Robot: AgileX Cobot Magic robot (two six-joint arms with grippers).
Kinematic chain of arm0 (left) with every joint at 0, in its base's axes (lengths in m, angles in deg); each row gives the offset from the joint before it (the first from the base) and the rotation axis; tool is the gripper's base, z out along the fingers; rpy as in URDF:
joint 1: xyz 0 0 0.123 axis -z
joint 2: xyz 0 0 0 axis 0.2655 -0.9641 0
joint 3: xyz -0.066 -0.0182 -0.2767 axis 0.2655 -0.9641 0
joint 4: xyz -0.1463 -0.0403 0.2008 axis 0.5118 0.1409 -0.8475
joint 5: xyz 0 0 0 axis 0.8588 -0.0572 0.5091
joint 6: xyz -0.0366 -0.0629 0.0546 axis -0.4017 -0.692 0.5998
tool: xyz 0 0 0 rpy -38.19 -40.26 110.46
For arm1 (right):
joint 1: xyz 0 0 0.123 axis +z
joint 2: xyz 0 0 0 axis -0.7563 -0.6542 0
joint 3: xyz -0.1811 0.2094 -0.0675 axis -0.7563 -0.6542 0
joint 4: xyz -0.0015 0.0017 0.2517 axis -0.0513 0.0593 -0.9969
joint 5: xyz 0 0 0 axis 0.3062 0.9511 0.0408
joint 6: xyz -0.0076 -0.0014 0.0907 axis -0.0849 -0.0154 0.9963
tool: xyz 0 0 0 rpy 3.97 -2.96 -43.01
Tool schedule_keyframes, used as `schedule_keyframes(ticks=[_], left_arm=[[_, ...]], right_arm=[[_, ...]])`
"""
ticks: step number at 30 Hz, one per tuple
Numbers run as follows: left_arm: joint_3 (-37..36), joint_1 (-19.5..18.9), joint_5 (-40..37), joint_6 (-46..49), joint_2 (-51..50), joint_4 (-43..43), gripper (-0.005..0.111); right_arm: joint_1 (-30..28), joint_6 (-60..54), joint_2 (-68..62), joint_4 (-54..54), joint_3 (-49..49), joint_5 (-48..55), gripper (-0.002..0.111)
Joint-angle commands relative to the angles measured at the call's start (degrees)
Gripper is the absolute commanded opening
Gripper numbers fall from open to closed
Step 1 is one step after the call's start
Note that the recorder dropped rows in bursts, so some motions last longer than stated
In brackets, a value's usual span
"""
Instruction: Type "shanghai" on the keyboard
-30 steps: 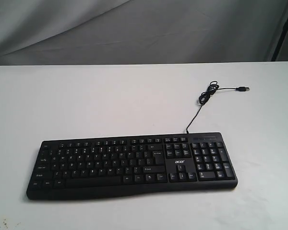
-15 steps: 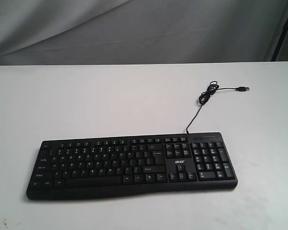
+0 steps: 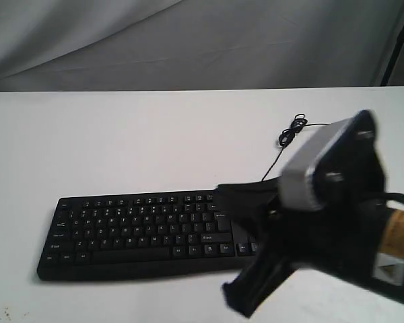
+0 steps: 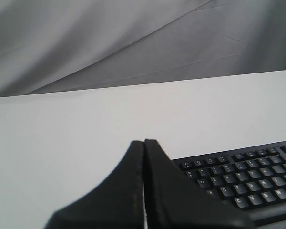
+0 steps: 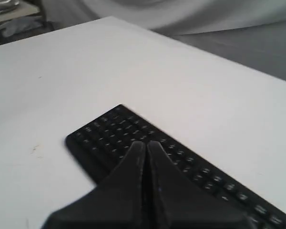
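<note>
White table filling the exterior view; black keyboard low across its centre. Right gripper, closed tight, over the keys at centre-right; left gripper, also closed, beside a keyboard end. Could press two neighbouring keys with so blunt a tip, or shove the board askew.

Soft, even light is falling over the white table, leaving only a faint shadow along the near edge of the keyboard and no glare on its keys. The right arm, looming in front of the keyboard's right-hand end, is showing smeared and out of focus in the exterior view. The right wrist view is rendering the keyboard's keys as soft blurs, while the left wrist view is showing them crisper.
</note>
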Motion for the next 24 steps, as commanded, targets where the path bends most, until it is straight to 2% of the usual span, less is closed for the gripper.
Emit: schedule_keyframes(ticks=[1,10,17,24], left_arm=[[-0.25,0.2,0.16,-0.16,0.2,-0.04,0.0],[-0.25,0.2,0.16,-0.16,0.2,-0.04,0.0],[-0.25,0.2,0.16,-0.16,0.2,-0.04,0.0],[-0.25,0.2,0.16,-0.16,0.2,-0.04,0.0]], right_arm=[[5.79,0.28,-13.12,-1.28,8.11,2.59,0.0],[7.2,-0.74,-33.04,-0.66,29.35,16.6,0.0],[7.2,-5.36,-48.34,0.24,51.68,31.4,0.0],[7.2,-6.9,-57.8,0.24,53.41,22.94,0.0]])
